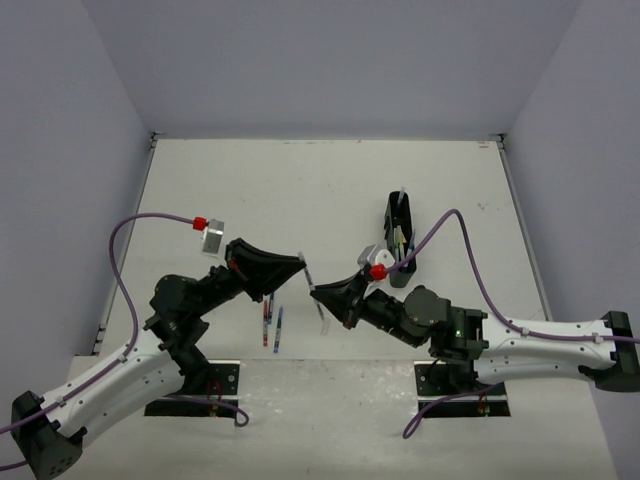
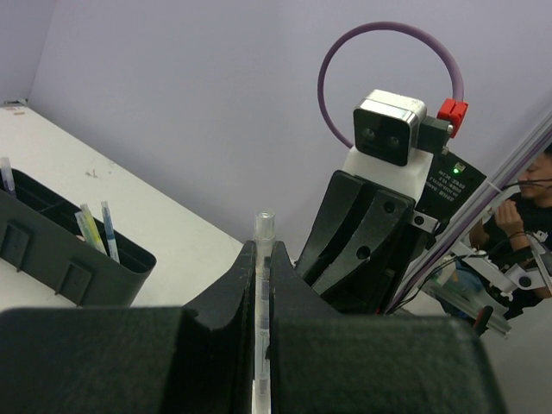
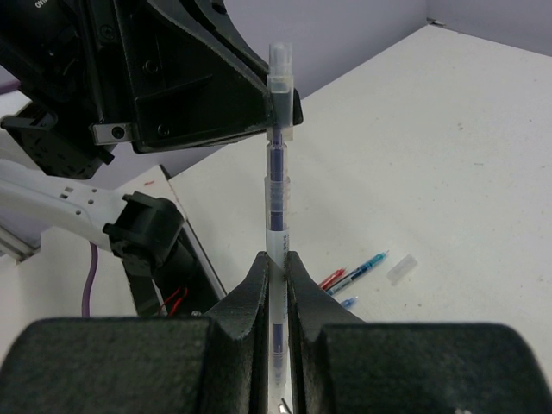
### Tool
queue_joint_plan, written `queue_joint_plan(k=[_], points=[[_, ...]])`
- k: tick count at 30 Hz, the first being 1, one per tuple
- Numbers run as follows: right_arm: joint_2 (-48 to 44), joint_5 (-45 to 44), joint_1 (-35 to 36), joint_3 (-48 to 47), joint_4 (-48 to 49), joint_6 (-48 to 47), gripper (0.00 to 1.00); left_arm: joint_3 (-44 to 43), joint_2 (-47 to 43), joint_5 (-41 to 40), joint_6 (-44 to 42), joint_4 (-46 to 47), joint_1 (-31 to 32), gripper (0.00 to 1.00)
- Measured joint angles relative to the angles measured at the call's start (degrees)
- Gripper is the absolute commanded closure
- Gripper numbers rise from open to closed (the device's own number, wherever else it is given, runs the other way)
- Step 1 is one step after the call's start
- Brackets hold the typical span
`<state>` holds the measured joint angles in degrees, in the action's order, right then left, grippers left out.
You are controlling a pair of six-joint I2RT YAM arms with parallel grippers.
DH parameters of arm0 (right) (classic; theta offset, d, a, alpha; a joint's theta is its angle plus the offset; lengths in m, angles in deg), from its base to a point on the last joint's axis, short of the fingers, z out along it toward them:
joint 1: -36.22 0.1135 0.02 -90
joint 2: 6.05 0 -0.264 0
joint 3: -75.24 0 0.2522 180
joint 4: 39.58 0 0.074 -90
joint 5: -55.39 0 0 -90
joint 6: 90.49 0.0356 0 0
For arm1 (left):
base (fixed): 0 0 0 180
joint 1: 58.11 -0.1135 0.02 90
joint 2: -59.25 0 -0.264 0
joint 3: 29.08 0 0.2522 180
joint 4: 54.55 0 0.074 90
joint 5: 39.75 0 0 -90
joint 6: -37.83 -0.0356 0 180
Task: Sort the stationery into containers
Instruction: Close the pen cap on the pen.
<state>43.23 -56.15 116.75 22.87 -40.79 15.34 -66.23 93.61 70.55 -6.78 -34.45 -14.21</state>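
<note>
Right wrist view: a clear blue-ink pen (image 3: 275,185) is pinched at one end and around its middle. The right gripper (image 3: 276,269) is clamped on its barrel and the left gripper (image 3: 281,103) on the capped tip, so this is probably a handover or capping. Next, one gripper must release so the other can carry the pen to the black organiser tray (image 2: 86,276) — well apart.

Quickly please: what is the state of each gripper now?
Left gripper: closed on one end of the pen.
Right gripper: closed on the same pen, around its middle.
</note>
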Motion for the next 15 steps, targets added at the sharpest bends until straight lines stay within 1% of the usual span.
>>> queue_joint_plan(k=[11,13,15], points=[[0.28,0.13,-0.69,-2.2,-2.71,0.95,1.0,1.69,0.12,0.96,-0.11,2.4,0.0,1.0],[0.57,0.17,-0.71,-2.86,-3.23,1.22,1.0,1.73,0.11,0.97,-0.11,2.91,0.0,0.97],[1.02,0.17,-0.72,-3.6,-3.66,1.38,1.0,1.73,0.08,0.96,-0.15,3.35,-0.02,0.9]])
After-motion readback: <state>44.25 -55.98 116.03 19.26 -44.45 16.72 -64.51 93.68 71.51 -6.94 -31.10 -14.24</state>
